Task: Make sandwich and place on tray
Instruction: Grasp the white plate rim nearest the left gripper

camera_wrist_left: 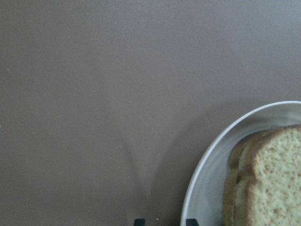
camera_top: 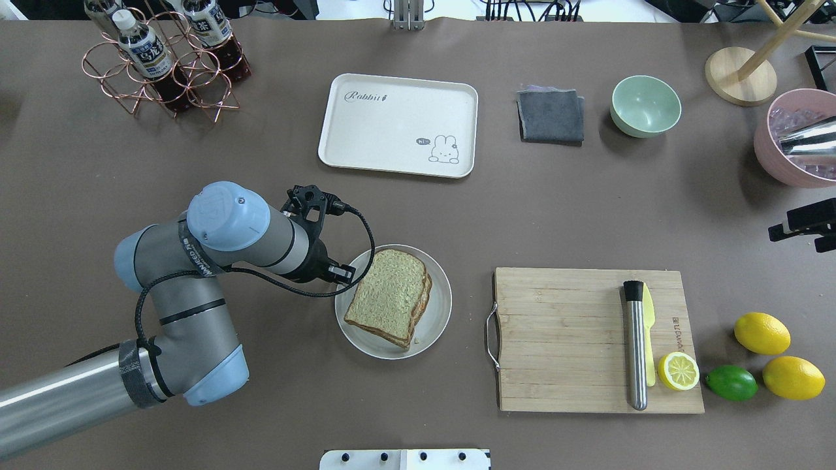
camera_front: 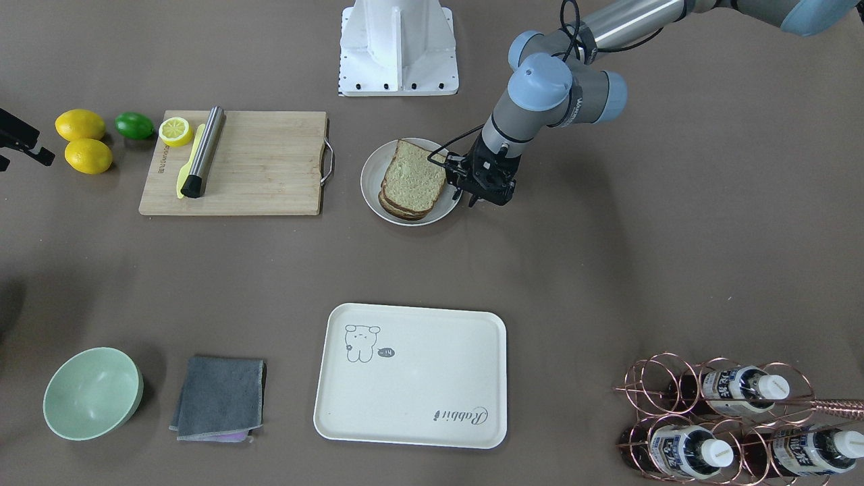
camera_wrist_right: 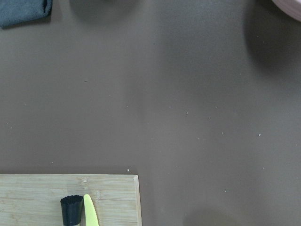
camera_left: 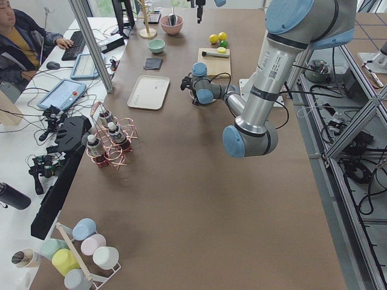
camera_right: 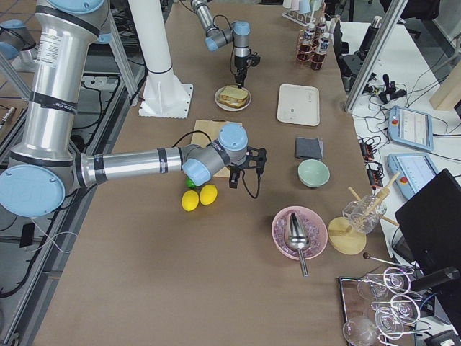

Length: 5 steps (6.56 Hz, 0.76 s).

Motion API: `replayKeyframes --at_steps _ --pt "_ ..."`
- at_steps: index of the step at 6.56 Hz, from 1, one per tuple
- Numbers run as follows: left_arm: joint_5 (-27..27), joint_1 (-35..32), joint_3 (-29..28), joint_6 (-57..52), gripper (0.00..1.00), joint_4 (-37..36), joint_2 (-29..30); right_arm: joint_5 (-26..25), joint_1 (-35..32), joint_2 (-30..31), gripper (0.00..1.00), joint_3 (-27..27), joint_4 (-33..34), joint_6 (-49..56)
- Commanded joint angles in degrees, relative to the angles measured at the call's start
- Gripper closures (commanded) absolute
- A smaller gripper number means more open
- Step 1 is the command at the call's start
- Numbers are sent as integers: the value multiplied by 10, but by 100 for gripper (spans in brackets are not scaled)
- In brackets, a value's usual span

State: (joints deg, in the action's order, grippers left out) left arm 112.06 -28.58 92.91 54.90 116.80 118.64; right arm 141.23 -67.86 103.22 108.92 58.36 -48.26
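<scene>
The sandwich (camera_front: 412,179) is a stack of speckled bread slices with brown crusts on a round white plate (camera_front: 370,179); no egg shows. It also shows in the overhead view (camera_top: 388,297) and the left wrist view (camera_wrist_left: 268,179). My left gripper (camera_front: 480,192) points down at the table just beside the plate's rim (camera_wrist_left: 211,165), closing and empty (camera_wrist_left: 164,220). The cream tray (camera_top: 398,124) lies empty across the table (camera_front: 412,374). My right gripper (camera_top: 803,225) hovers beyond the cutting board's far end; its jaws are open.
A wooden cutting board (camera_top: 568,339) holds a steel muddler (camera_top: 633,346), a yellow knife and a lemon half. Lemons and a lime (camera_top: 731,383) lie beside it. A grey cloth (camera_top: 550,116), green bowl (camera_top: 645,104), pink bowl (camera_top: 793,140) and bottle rack (camera_top: 163,59) stand at the far side.
</scene>
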Motion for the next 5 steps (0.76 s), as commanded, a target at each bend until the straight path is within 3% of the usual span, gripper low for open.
replayKeyframes --at_steps 1,2,4,5 --pt "1 4 0 15 81 0 0 1 -3 0 0 1 0 0" --pt "5 3 2 20 97 0 1 10 -15 0 0 2 0 0" --pt "7 -2 5 53 100 7 1 23 -23 -1 0 2 0 0" --pt "7 -2 6 108 100 44 2 22 -25 -3 0 2 0 0"
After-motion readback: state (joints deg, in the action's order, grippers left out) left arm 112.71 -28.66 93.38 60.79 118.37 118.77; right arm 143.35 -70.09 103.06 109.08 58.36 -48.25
